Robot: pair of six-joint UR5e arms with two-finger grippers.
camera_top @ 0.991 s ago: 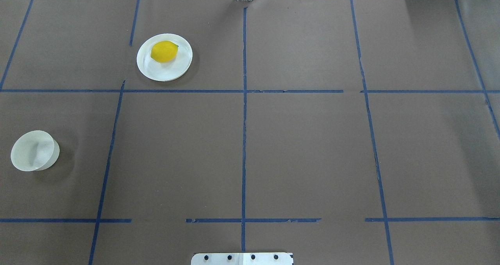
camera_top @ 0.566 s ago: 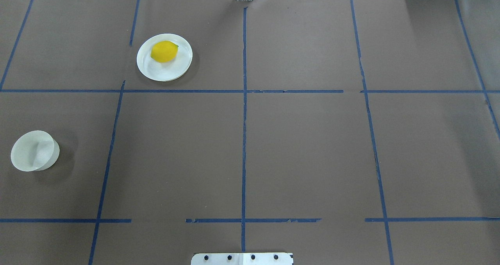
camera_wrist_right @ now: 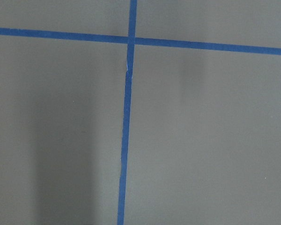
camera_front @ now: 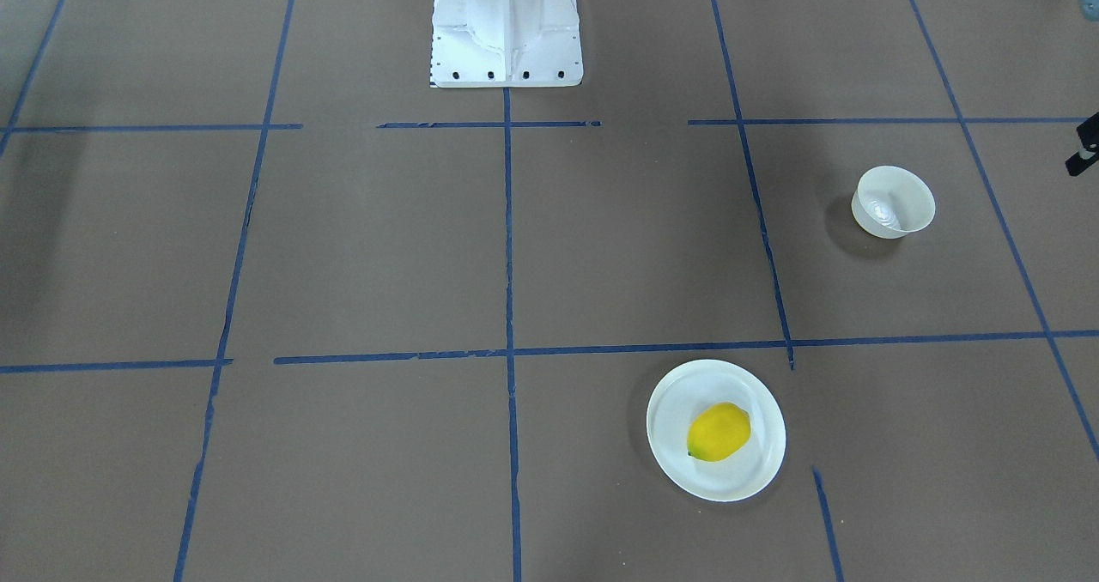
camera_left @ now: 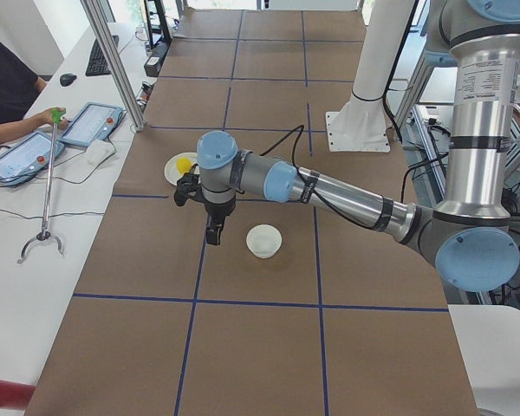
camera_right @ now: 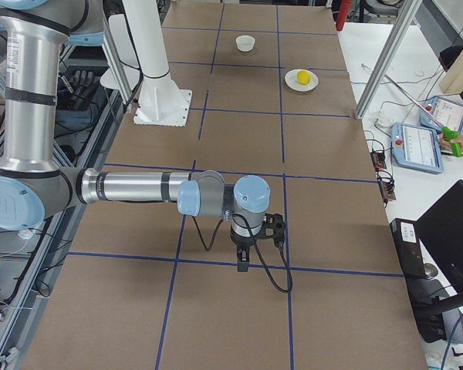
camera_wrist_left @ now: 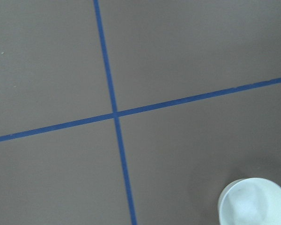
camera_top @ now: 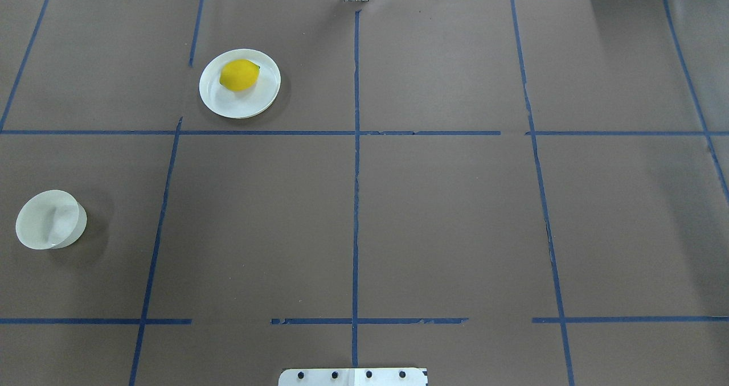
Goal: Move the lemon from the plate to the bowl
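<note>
The yellow lemon [camera_top: 240, 74] lies on the flat white plate [camera_top: 242, 104] at the far left-centre of the table; it also shows in the front-facing view [camera_front: 719, 432]. The small deep white bowl [camera_top: 48, 220] stands empty near the table's left edge and at the bottom right of the left wrist view [camera_wrist_left: 255, 204]. My left gripper [camera_left: 212, 234] hangs above the table beside the bowl [camera_left: 264, 241], short of the plate. My right gripper [camera_right: 243, 266] hangs over the table's right part, far from both dishes. Both grippers are open.
Blue tape lines [camera_top: 356, 147] divide the brown table cover into squares. The robot's white base [camera_front: 506, 24] stands at the near edge. Operators with tablets [camera_left: 22, 156] and a grabber stick sit along the far side.
</note>
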